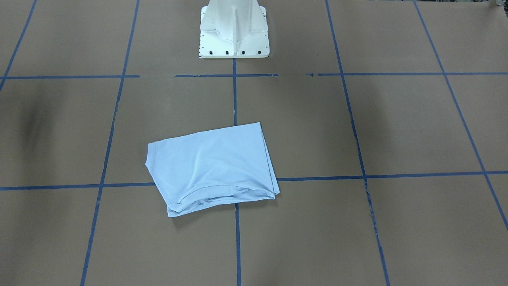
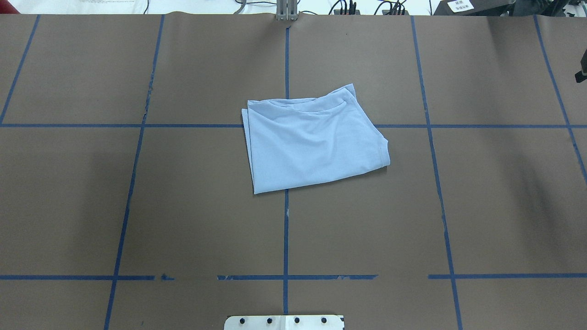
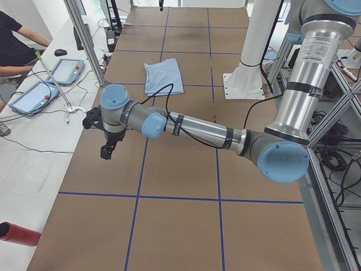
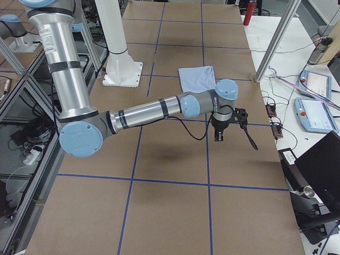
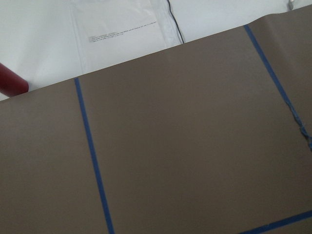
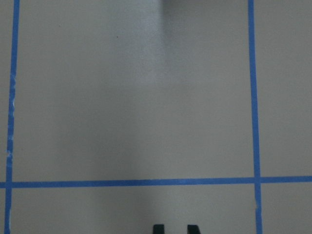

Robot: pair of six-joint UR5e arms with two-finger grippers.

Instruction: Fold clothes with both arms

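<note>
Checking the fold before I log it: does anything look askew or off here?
The T-shirt lies folded but rotated against the blue tape grid, with uneven layers peeking out at its far edge. The tape line nearest the pedestal has gaps.

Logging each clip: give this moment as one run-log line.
T-shirt: folded, lying unheld | left gripper: clear of it, jaws unreadable | right gripper: open, empty, clear of it

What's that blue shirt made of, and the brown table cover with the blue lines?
The T-shirt looks like soft, matte knit cotton or similar: it drapes in loose wrinkles. The table cover seems matte brown paper, faintly rippled. The lines look like blue tape, chipped in places.
</note>
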